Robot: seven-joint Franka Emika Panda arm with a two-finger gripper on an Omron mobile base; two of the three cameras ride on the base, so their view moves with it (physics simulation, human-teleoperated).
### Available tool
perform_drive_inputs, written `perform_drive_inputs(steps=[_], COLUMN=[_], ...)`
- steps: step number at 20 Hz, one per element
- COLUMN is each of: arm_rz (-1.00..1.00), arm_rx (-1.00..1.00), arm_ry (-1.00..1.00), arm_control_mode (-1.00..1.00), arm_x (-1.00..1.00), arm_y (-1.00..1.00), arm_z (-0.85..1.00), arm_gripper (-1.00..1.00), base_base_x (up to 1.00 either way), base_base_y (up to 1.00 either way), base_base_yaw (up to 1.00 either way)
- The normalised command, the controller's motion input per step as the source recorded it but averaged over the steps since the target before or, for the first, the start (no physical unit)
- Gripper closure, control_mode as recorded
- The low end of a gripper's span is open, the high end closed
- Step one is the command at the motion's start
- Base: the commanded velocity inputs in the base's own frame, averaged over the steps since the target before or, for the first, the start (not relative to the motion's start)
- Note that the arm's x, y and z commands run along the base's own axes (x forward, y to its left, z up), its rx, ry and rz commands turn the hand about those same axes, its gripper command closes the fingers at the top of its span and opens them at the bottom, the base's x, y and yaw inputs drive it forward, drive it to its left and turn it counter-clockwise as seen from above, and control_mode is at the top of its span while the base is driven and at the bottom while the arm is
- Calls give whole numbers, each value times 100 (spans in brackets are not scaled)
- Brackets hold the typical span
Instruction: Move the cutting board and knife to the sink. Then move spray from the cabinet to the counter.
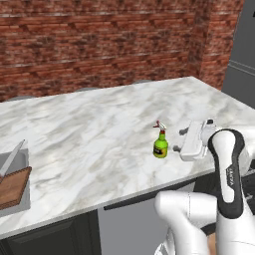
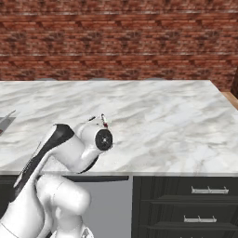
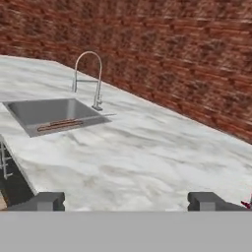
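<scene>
The green spray (image 1: 160,144) stands upright on the white marble counter (image 1: 99,124) near its front edge. My gripper (image 1: 180,140) hovers just right of it, open and holding nothing; the bottle is outside the jaws. In the hand view the fingertips (image 3: 47,201) stand wide apart and a bit of the spray's red neck (image 3: 246,204) peeks in at the right edge. My arm covers most of the spray (image 2: 105,122) in the right base view. The cutting board (image 1: 12,187) lies in the sink (image 1: 24,201) with the knife (image 1: 14,157) beside it.
The arched faucet (image 3: 91,78) rises behind the sink (image 3: 29,110), where the cutting board (image 3: 59,125) shows as a brown strip. A brick wall (image 1: 99,40) backs the counter. Dark drawers (image 2: 209,190) sit below, and a tall dark grey unit (image 1: 244,60) stands at the right.
</scene>
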Motion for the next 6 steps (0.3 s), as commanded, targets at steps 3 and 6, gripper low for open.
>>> perform_drive_inputs(steps=[3, 6], arm_rz=[4, 12], arm_rx=[-44, -49], arm_ry=[21, 16], arm_control_mode=[-100, -100], arm_x=[-100, -100], arm_y=[100, 100], arm_z=[3, -32], arm_gripper=[-100, -100], base_base_x=[0, 0], base_base_y=[0, 0], base_base_yaw=[0, 0])
